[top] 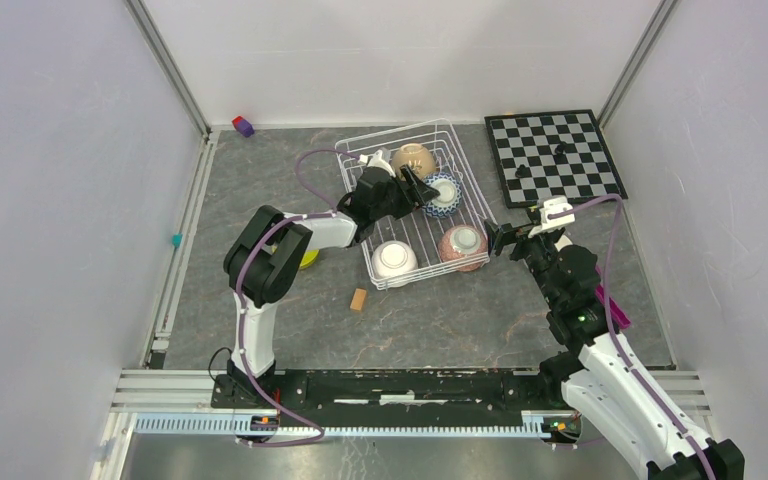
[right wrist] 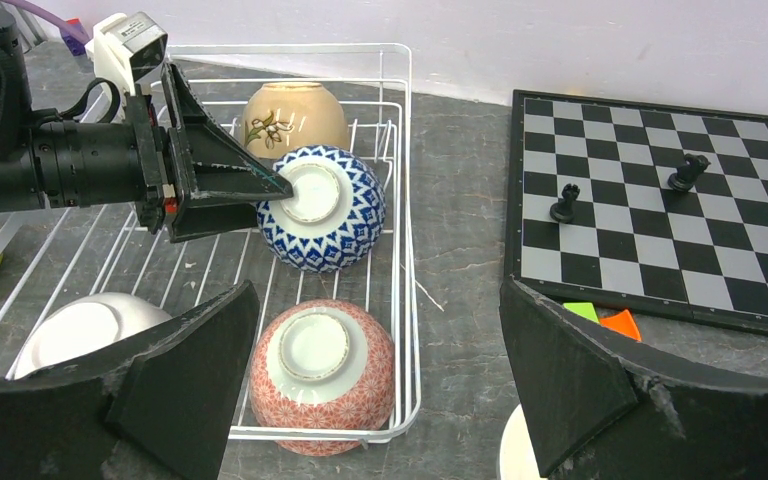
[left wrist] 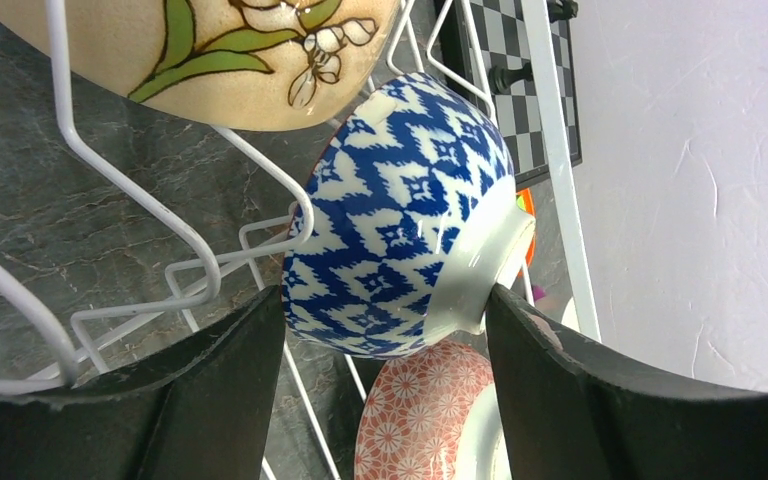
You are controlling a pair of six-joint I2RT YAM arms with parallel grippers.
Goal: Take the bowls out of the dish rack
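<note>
The white wire dish rack (top: 457,146) holds a beige bowl (top: 413,158), a blue-and-white bowl (top: 444,193), a pink-red bowl (top: 463,246) and a white bowl (top: 394,260). My left gripper (top: 422,188) reaches into the rack. Its fingers (left wrist: 230,390) press the rim side and foot of the blue-and-white bowl (left wrist: 400,215), which lies tilted on the wires. My right gripper (right wrist: 378,288) is open and empty, just right of the rack above the pink-red bowl (right wrist: 322,375). A lime-green bowl (top: 309,260) sits left of the rack, mostly hidden by my left arm. Another white bowl's edge (right wrist: 513,450) shows on the table.
A chessboard (top: 555,155) with two dark pieces lies right of the rack. Orange and green chips (right wrist: 600,320) lie at its near edge. A small wooden block (top: 359,299) lies in front of the rack. A purple block (top: 243,126) sits at the back left.
</note>
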